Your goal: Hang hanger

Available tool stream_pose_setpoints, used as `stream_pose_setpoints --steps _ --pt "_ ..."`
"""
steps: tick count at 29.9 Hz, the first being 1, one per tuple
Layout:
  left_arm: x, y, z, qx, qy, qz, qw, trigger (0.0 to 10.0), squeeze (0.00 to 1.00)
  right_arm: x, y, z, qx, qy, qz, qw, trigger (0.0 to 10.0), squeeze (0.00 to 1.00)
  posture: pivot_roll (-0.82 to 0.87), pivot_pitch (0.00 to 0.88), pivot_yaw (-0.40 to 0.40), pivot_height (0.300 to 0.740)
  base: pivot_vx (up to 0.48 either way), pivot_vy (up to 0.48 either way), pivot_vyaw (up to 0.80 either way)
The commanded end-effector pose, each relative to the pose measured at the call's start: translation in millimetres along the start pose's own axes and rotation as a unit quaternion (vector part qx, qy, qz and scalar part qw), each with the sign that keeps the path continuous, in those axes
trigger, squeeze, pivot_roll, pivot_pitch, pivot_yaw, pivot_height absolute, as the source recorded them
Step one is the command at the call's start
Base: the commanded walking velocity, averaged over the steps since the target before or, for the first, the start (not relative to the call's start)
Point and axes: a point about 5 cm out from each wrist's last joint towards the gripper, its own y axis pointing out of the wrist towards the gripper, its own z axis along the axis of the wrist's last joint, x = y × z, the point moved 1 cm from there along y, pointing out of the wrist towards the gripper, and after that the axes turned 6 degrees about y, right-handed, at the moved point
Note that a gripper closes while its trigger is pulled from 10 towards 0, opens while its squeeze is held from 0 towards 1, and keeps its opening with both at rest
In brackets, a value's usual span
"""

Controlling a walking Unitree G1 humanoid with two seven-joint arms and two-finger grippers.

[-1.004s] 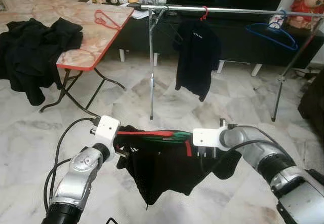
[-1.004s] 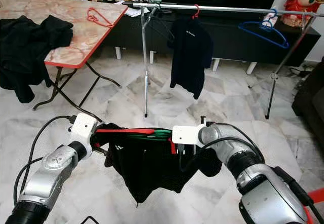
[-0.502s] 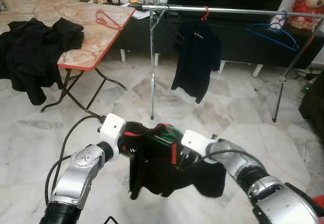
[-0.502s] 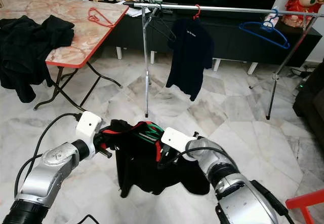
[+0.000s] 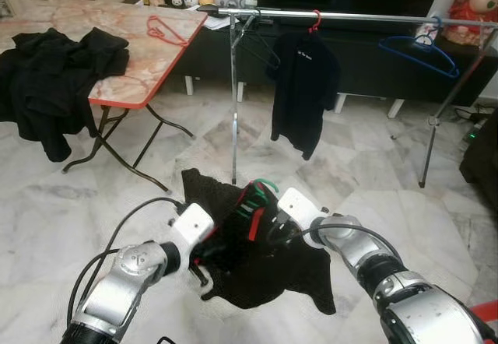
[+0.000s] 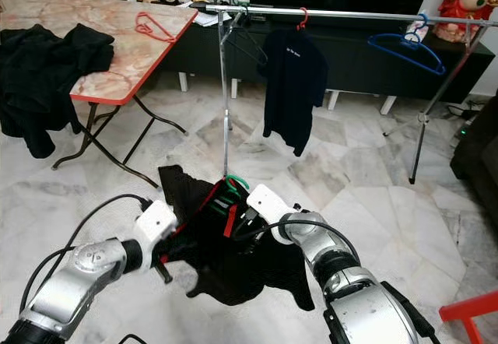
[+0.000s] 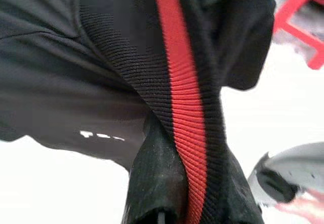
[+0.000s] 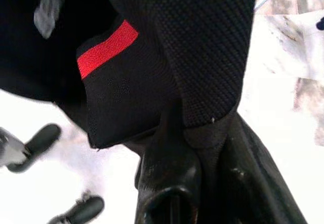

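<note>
Biggest risk imo: the rail (image 5: 350,19) is well apart from the shirt (image 5: 257,270), which is bunched low over the floor w/ its hanger (image 5: 257,196) twisted, so the hook could miss the rail or the fabric slip off. Both arms are bent inward, close together. Left gripper (image 5: 204,260) has its fingers (image 7: 162,183) clamped on the red-striped collar. Right gripper (image 5: 274,221) fingers (image 8: 167,183) pinch the fabric too.

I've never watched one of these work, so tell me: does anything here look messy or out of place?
Yes. The black shirt held between the left tool and right tool is bunched and twisted around its green hanger, not hanging flat. A heap of black clothes also spills over the edge of the folding table.
</note>
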Motion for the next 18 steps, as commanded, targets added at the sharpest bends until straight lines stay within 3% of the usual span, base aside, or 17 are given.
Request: stream_pose_setpoints --steps 1,4,9,10,11,18 --pt "4.1 0.6 -0.9 -0.015 0.023 -0.013 1.000 10.0 0.00 9.3 -3.3 25.8 0.053 0.027 -0.008 0.998 0.0 0.00 0.07 0.000 -0.062 0.740 0.000 0.000 0.00" --pt "-1.0 1.0 1.0 -0.010 0.027 0.003 1.000 10.0 0.00 5.7 -2.9 33.8 0.067 0.025 0.014 0.997 0.0 0.00 0.07 0.000 -0.061 0.740 0.000 0.000 0.00" --pt "0.9 -0.6 4.6 -0.001 0.023 -0.015 1.000 10.0 0.00 3.3 -2.8 40.7 0.083 0.023 0.028 0.996 0.0 0.00 0.07 0.000 -0.061 0.740 0.000 0.000 0.00" --pt "2.0 -0.7 5.5 0.002 0.021 -0.019 1.000 10.0 0.22 2.5 -2.7 41.9 0.087 0.027 0.031 0.995 0.0 0.00 0.07 0.000 -0.060 0.740 0.000 0.000 0.00" --pt "3.5 -0.6 7.2 0.008 0.018 -0.026 0.999 10.0 1.00 1.4 -2.5 43.8 0.091 0.031 0.037 0.995 0.0 0.00 0.07 0.000 -0.060 0.740 0.000 0.000 0.00" --pt "5.4 -3.6 13.6 0.026 0.019 -0.040 0.999 10.0 1.00 0.1 -1.3 47.4 0.097 0.029 0.032 0.994 0.0 0.00 0.08 0.000 -0.058 0.740 0.000 0.000 0.00"
